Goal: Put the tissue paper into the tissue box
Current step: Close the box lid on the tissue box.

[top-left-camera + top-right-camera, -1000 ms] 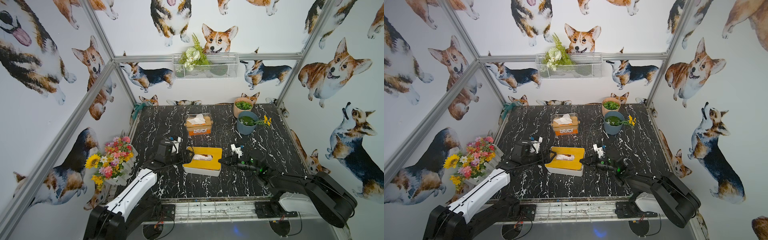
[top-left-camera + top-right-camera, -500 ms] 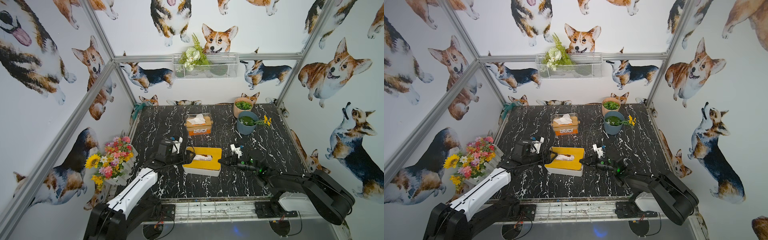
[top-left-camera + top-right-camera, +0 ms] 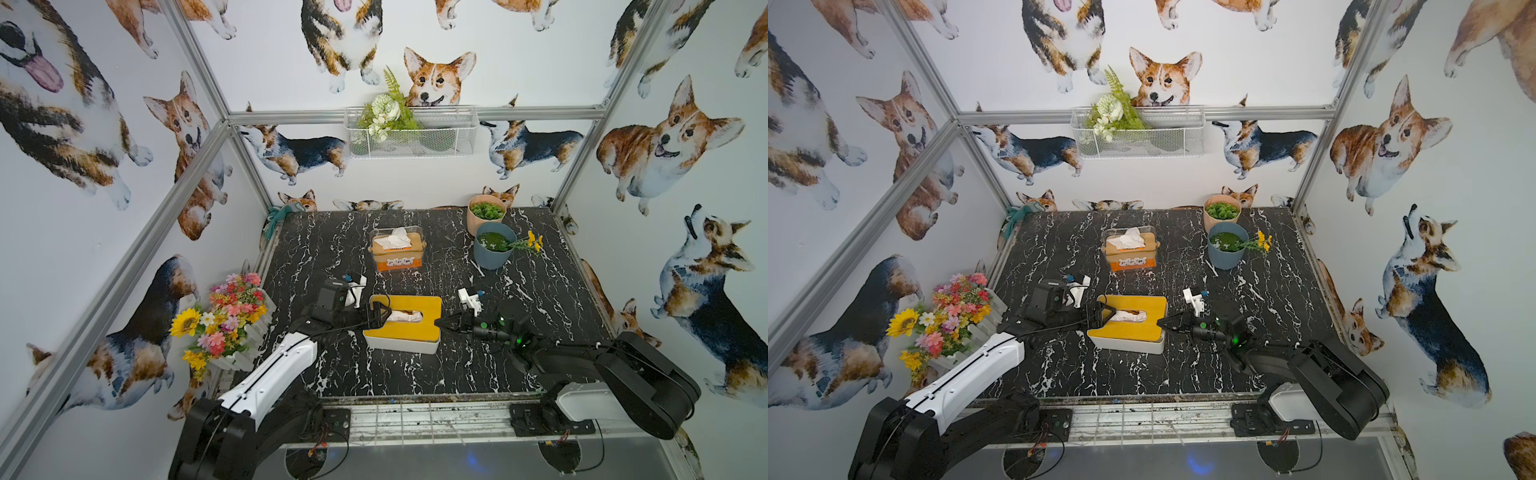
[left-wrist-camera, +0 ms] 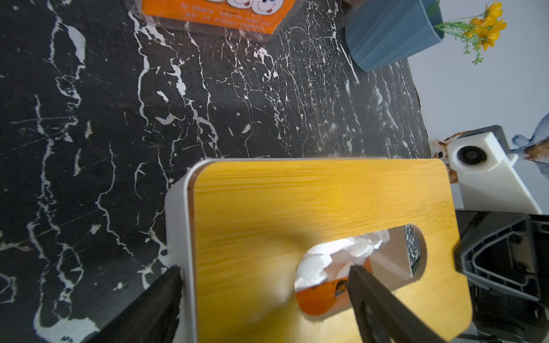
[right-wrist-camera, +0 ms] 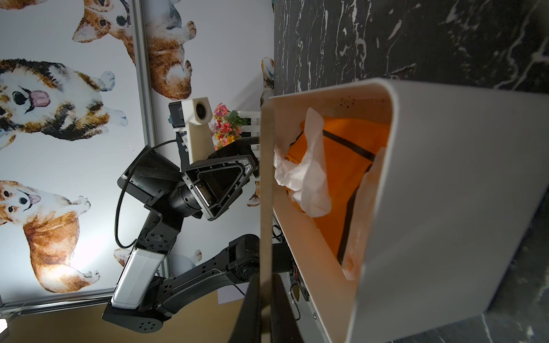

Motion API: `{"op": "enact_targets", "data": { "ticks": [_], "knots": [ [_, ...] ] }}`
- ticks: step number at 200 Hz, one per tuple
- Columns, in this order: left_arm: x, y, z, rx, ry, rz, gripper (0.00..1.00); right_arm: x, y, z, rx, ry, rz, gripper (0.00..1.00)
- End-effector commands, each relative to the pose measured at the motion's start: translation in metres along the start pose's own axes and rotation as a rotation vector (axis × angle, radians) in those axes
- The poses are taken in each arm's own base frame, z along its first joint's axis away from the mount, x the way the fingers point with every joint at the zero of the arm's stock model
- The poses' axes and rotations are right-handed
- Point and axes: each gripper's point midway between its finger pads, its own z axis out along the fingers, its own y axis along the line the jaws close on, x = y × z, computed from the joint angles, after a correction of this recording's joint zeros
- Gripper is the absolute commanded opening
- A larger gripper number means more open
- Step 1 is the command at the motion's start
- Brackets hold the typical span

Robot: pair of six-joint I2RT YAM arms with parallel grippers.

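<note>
The tissue box (image 3: 399, 345) is white with a yellow wooden lid (image 3: 415, 330) and stands at the table's front middle. The tissue paper (image 3: 402, 316) is an orange pack (image 4: 320, 297) with a white sheet (image 4: 332, 255) on top. It lies inside the box, and the sheet shows through the lid's slot. My left gripper (image 3: 379, 316) is open at the box's left end. One finger (image 4: 365, 285) rests at the slot by the sheet and the other finger (image 4: 166, 285) is outside the box wall. My right gripper (image 3: 438, 323) is shut on the lid's right edge, which is lifted off the box (image 5: 445, 178).
Behind stands a second orange tissue box (image 3: 397, 247) in a clear holder. A blue pot (image 3: 492, 249) and a pink pot (image 3: 486, 212) are at the back right. A flower bunch in a white fence box (image 3: 224, 320) sits left of my left arm.
My left gripper's jaws have narrowed a little at the slot. The right gripper and the lid have not visibly moved.
</note>
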Motion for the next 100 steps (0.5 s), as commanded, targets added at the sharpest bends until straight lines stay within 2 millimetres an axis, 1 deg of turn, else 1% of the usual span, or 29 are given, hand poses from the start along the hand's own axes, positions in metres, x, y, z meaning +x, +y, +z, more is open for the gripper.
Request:
{"op": "enact_targets", "data": {
  "ticks": [1, 35, 100],
  "knots": [
    [-0.002, -0.005, 0.000, 0.026, -0.004, 0.022, 0.90, 0.003, 0.017, 0.000, -0.071, 0.026, -0.047, 0.00],
    [-0.001, -0.005, 0.001, 0.029, 0.002, 0.027, 0.90, 0.002, 0.017, 0.000, -0.089, 0.040, -0.035, 0.00],
    [-0.001, -0.004, 0.002, 0.027, 0.007, 0.024, 0.86, 0.004, 0.006, 0.000, -0.084, 0.049, 0.015, 0.00]
  ]
}}
